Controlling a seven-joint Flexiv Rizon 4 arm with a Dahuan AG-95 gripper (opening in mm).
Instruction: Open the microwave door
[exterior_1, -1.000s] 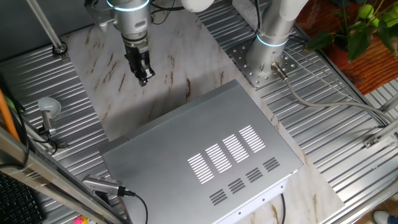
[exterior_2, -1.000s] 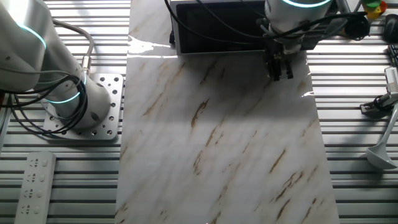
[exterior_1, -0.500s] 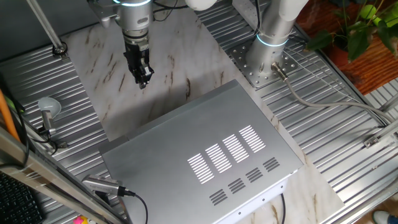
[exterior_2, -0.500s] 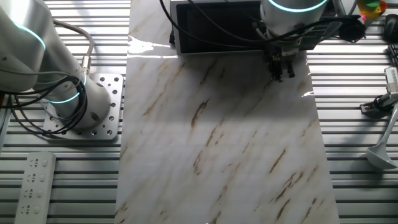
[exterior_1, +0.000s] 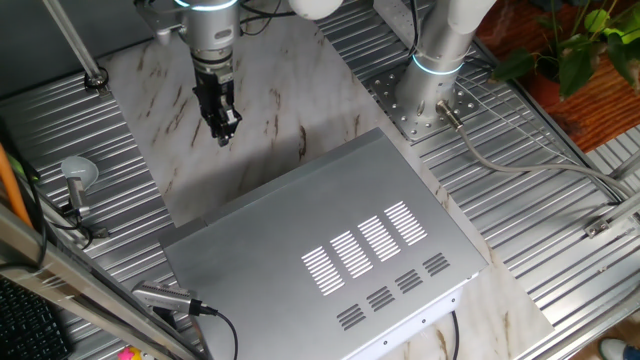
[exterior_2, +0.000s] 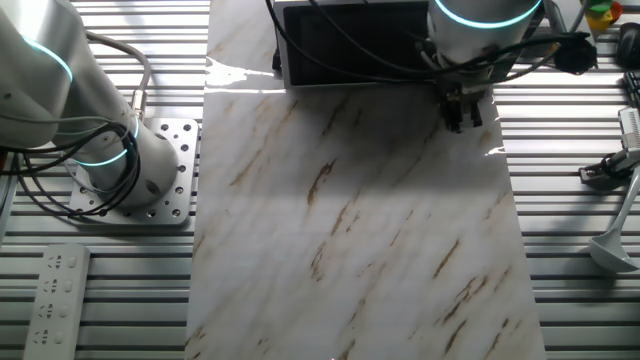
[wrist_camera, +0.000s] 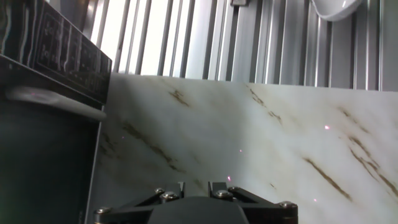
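Observation:
The microwave (exterior_1: 330, 240) is a big silver box with vent slots on top, lying at the near end of the marble board. Its dark front, the microwave door (exterior_2: 345, 45), faces the board and is closed. In the hand view the microwave door (wrist_camera: 43, 162) fills the left side, with a pale handle bar (wrist_camera: 56, 99) and a printed control strip (wrist_camera: 68, 50) above it. My gripper (exterior_1: 221, 130) hangs well above the board in front of the handle end of that face, apart from it. The gripper (exterior_2: 462, 118) is slightly open and holds nothing; the gripper (wrist_camera: 196, 186) barely shows.
The arm's base (exterior_1: 425, 100) is bolted beside the marble board (exterior_2: 350, 220). A white ladle (exterior_1: 78, 175) lies on the slatted metal table off one side of the microwave's front. A white power strip lies by the base (exterior_2: 110, 170). A cable (exterior_1: 205, 312) runs off the microwave's corner.
My gripper has slid sideways along the microwave's front toward the handle end, staying at about the same height and now slightly open. The microwave has not moved.

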